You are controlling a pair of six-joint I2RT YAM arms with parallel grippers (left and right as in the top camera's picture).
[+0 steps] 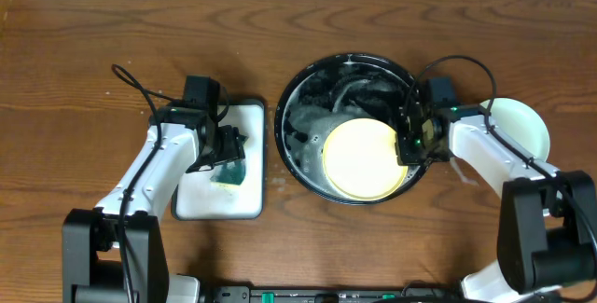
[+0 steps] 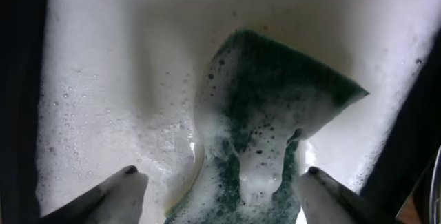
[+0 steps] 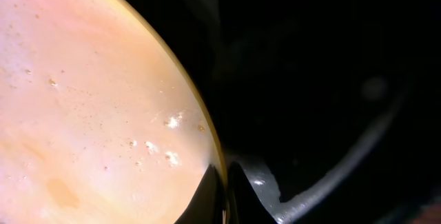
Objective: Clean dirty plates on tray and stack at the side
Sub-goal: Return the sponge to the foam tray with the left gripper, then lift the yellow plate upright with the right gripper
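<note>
Yellow plate [image 1: 359, 158] is lying inside the round black tray [image 1: 297, 107], toward its lower right, with its right edge close to the tray wall. No red smear is showing on it in the overhead view. The right wrist view is showing a wet sheen, a few small droplets, tiny brown specks and a faint brownish smudge on its face. The right gripper [image 1: 410, 143] is reaching in over the tray's right rim, and its jaws are standing narrow, pinching the plate's rim between them. The black tray floor behind the plate is looking wet, with pale streaks of foam in its upper half. One mint-green plate [image 1: 522, 121] is sitting on the dark wood-grain surface [image 1: 93, 42] just right of the tray, partly hidden under the right arm; whether a second plate is lying beneath it cannot be told. Left of the black tray, just beside it, the white rectangular tray [image 1: 252, 117] is holding a green sponge [image 1: 227, 171] covered in suds. The left gripper [image 2: 220, 189] is hanging over that sponge with its jaws wide, one fingertip [image 2: 120, 186] on each side of it, gripping nothing.
</note>
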